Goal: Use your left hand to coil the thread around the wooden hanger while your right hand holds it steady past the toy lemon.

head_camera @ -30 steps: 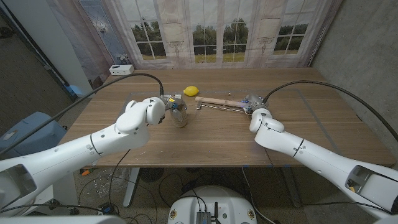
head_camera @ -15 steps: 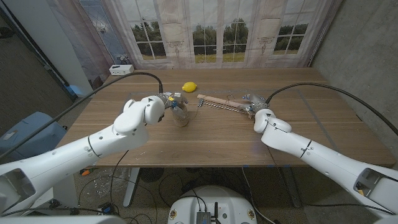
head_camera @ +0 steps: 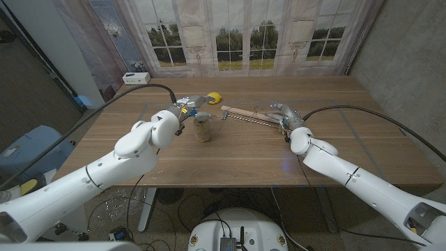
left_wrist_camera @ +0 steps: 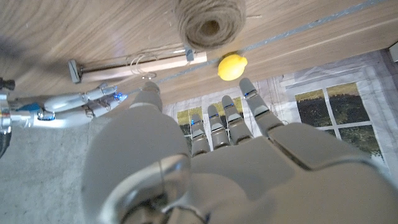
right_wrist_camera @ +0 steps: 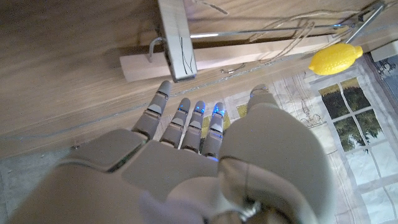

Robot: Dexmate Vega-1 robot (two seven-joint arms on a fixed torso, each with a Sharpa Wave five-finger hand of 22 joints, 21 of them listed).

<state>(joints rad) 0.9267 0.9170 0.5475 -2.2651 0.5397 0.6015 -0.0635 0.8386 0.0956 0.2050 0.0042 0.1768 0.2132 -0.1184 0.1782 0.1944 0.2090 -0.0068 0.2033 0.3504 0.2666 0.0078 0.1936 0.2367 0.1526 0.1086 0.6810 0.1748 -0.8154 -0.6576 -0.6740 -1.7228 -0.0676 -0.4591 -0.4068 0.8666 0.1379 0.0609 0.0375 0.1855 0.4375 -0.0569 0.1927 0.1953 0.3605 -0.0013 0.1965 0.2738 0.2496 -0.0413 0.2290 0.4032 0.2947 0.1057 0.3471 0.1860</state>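
A wooden hanger with a metal hook and clips lies on the table, loose thread looped over it. A spool of twine stands left of it, and the toy lemon sits just beyond. My left hand hovers at the spool's left with fingers straight and apart, holding nothing. At the hanger's right end is my right hand; its fingertips reach toward the wooden bar and stop just short of it. The left wrist view shows spool, lemon and hanger.
A small white box sits at the table's far left corner. A curtain printed with windows hangs behind the far edge. Bare wood stretches between the hanger and the near edge.
My left hand has drawn back left off the spool, which now stands uncovered. My right hand has risen a little and opened wider at the hanger's right end.
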